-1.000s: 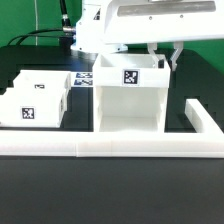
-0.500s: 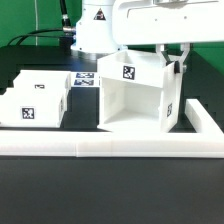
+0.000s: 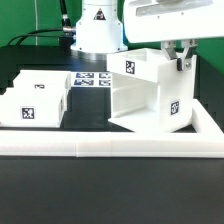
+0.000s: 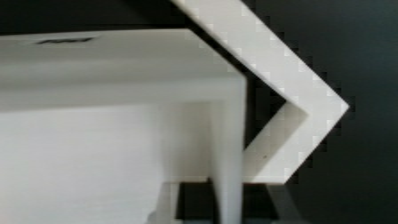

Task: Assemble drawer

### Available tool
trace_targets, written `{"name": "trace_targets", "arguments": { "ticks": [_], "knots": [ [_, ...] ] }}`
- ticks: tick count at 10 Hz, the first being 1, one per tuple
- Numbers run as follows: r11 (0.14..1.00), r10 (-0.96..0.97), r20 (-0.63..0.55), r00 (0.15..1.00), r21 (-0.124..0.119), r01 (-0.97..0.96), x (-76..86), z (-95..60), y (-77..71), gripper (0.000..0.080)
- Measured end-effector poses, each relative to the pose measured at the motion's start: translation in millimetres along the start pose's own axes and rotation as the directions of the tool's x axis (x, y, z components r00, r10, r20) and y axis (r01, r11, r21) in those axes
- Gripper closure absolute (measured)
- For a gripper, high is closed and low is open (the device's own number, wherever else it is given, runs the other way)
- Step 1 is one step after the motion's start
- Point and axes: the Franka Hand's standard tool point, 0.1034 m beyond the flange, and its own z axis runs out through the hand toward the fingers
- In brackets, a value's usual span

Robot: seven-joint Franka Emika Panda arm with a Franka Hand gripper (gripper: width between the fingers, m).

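Gripper sits at the top edge of the casing's side wall, closed on it. In the wrist view the thin wall edge runs straight up btwn the 2 dark fingers, so the gripper looks clamped on that wall, 1 finger inside and 1 outside.

Casing hangs directly below and to 1 side of the gripper, most of its bulk toward the exterior view's left. It sits at an angle to the L-shaped wall, not square to it, w/ the open front turned partly toward the camera. Can't tell if its base is flat on the table or just off it. Inside looks empty, no tray visible in any slot.

Trays lie well apart from the gripper, far toward the exterior view's left, as a low white tagged block. Can't count them and no knobs show from here. Marker board lies flat btwn trays and casing, behind both. In the wrist view a white angled strip passes beyond the gripper, prob. the L-shaped wall's corner.

Progress, my read: early. Nothing is inserted yet and only the casing is in hand, mid-repositioning.

Left to do, by my judgement:
- seat the casing square, prob. against the L-shaped wall
- let go of it
- fetch each tray
- line it up w/ the open front
- slide it in
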Motion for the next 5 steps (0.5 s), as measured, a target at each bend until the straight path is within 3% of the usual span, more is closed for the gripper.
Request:
{"name": "trace_targets", "arguments": {
  "ticks": [2,5],
  "knots": [
    [0.974,0.228,0.018,0.974,0.006,-0.228,-0.6,1.4,9.0,0.0754],
    [0.904,0.427,0.031,0.904,0.005,-0.427,-1.7,2.7,8.5,0.0751]
  ]
}}
